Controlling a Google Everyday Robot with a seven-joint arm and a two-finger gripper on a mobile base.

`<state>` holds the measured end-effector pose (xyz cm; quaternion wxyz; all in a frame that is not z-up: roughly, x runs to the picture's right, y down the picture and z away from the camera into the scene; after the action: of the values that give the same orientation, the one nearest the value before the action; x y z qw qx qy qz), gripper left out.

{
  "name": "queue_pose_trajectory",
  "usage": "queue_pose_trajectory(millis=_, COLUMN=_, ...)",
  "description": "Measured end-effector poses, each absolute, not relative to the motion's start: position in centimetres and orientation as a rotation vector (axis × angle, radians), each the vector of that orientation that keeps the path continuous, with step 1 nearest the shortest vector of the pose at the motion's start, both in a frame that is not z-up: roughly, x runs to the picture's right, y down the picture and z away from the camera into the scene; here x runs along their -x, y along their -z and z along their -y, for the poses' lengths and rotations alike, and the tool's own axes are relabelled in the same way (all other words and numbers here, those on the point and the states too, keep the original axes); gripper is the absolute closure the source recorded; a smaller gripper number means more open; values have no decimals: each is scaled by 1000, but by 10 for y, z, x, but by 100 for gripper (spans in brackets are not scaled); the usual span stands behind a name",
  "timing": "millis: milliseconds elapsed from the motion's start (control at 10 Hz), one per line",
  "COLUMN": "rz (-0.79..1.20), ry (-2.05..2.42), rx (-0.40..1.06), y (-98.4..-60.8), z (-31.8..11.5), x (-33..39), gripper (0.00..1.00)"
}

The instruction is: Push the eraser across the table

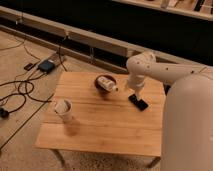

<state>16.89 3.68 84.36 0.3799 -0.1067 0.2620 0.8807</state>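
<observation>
Risk: eraser (138, 103) lies right of centre frame, near tabletop (100, 132) right edge, so a push angled rightward prob. drops it off; a leftward one could clip the dark bowl (99, 80) w/ bottle (107, 85). End effector (136, 93) sits well above eraser's upper end, not touching; can't tell how far open, no evident hold on anything.

big smooth off-white rounded body shell (187, 125), matte and plain, warm tint from the room light. off-white tubular arm (170, 72), same finish: thick links, bulbous rounded joint housing at the bend. last link tapers down to a gripper (135, 91), well above the far right part of the light wooden plank surface (100, 125)
</observation>
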Motion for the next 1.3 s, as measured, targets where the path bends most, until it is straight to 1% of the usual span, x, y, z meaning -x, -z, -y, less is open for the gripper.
queue_pose_trajectory(millis=400, rz=-671, ry=-2254, rx=261, y=-852, z=-38, x=-183, gripper=35)
queue_pose_trajectory(millis=800, rz=-722, ry=-2283, rx=190, y=-889, z=-40, x=-236, gripper=35)
queue_pose_trajectory(millis=1300, rz=-789, ry=-2278, rx=157, y=-931, z=-51, x=-265, gripper=35)
